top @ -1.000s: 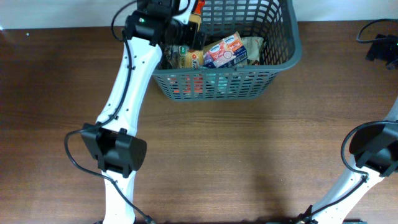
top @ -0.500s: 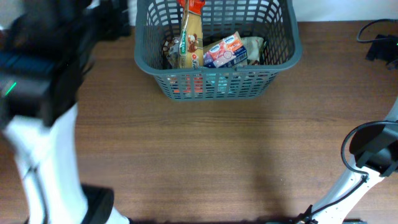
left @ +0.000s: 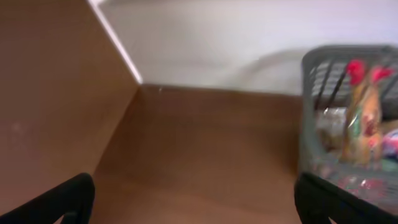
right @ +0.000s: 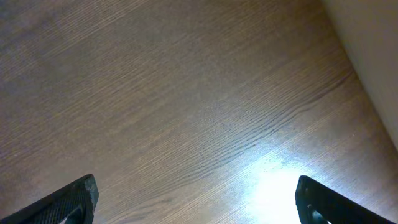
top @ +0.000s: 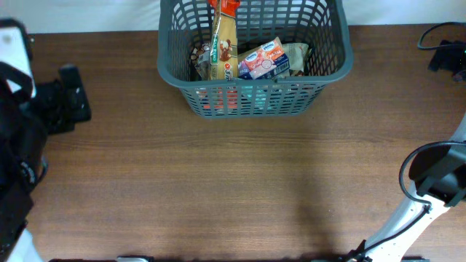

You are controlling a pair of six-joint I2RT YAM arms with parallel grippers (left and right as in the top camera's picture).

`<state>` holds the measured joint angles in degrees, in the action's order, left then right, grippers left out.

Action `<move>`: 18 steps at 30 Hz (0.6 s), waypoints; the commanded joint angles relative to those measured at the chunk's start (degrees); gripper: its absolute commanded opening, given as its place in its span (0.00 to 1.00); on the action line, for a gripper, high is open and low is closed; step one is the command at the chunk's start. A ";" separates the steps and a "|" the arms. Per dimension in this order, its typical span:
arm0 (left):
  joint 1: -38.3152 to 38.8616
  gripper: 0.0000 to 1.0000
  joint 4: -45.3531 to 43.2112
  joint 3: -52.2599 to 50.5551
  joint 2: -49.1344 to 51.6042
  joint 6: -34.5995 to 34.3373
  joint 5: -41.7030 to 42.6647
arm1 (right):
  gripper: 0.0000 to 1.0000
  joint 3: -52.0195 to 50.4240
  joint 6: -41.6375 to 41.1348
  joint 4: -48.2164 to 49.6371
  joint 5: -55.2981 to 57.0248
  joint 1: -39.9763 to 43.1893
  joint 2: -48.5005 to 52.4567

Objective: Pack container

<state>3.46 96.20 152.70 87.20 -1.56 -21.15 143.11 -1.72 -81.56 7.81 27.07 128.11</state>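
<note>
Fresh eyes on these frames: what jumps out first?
The dark grey container at the far edge of the table, holding snack packs; a tall tan pack with a red top stands out among them. The left arm looms blurred at the overhead view's left edge.

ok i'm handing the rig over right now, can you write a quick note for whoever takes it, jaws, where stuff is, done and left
Left arm: jaws wide open, empty, at the table's left edge, away from the container.
Right arm: jaws wide open, empty, over bare wood at the right edge.
Container: at the far edge of the table, centre. Inside are a tall tan pack standing upright and a pink pack beside it, with more packs underneath.
Done: several packs are in.
Left: no loose packs show in any view, so packing looks finished. Check off-camera before closing out.
</note>
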 commanded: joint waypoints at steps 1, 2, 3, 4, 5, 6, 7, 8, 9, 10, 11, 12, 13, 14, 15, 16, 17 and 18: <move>-1.64 0.97 0.46 -2.27 -0.94 -1.99 0.70 | 0.99 -0.09 -0.72 0.13 -0.11 -0.04 -0.22; -1.90 0.97 0.46 -3.15 -1.33 -1.86 0.72 | 0.99 -0.09 -0.72 0.13 -0.11 -0.04 -0.22; -2.32 0.97 0.46 -4.52 -1.90 -1.84 0.72 | 0.99 -0.09 -0.72 0.13 -0.11 -0.04 -0.22; -2.75 0.97 0.46 -6.01 -2.49 -1.84 0.74 | 0.99 -0.09 -0.72 0.13 -0.11 -0.04 -0.22; -3.19 0.97 0.46 -7.74 -3.21 -1.86 0.76 | 0.99 -0.09 -0.72 0.13 -0.11 -0.04 -0.22; -3.61 0.97 0.46 -9.42 -3.87 -1.86 0.74 | 0.99 -0.09 -0.72 0.13 -0.11 -0.04 -0.22; -4.15 0.97 0.46 -11.32 -4.61 -1.90 0.76 | 0.99 -0.09 -0.72 0.13 -0.11 -0.04 -0.22; -4.68 0.97 0.46 -13.53 -5.46 -2.16 0.76 | 0.99 -0.09 -0.70 0.13 -0.11 -0.04 -0.22; -5.03 0.97 0.33 -15.50 -6.23 -2.36 0.79 | 0.99 -0.09 -0.72 0.13 -0.11 -0.04 -0.22; -5.46 0.97 0.13 -17.94 -7.30 -2.56 0.74 | 0.99 -0.09 -0.72 0.13 -0.11 -0.04 -0.22; -5.90 0.97 -0.22 -20.22 -8.35 -2.80 0.76 | 0.99 -0.09 -0.72 0.13 -0.11 -0.04 -0.22; -6.34 0.97 -0.76 -22.93 -9.60 -2.84 0.79 | 0.99 -0.09 -0.72 0.13 -0.11 -0.04 -0.22; -6.78 0.97 -1.36 -25.92 -10.95 -2.95 0.76 | 0.99 -0.09 -0.72 0.13 -0.11 -0.04 -0.22; -7.17 0.97 -1.84 -28.59 -12.26 -3.06 0.76 | 0.99 -0.09 -0.72 0.13 -0.11 -0.04 -0.22; -8.13 0.97 -3.23 -34.64 -15.13 -3.65 0.79 | 0.99 -0.09 -0.72 0.13 -0.11 -0.04 -0.22; -8.72 0.97 -4.39 -38.18 -16.74 -4.37 0.81 | 0.99 -0.09 -0.72 0.13 -0.11 -0.04 -0.22; -9.11 0.97 -5.38 -40.87 -18.03 -4.90 0.85 | 0.99 -0.09 -0.72 0.13 -0.11 -0.04 -0.22; -9.53 0.97 -6.69 -44.22 -19.58 -5.31 1.11 | 0.99 -0.09 -0.72 0.13 -0.11 -0.04 -0.22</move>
<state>-4.49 91.77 116.99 72.53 -4.27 -20.80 143.11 -1.74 -81.56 7.77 27.07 128.11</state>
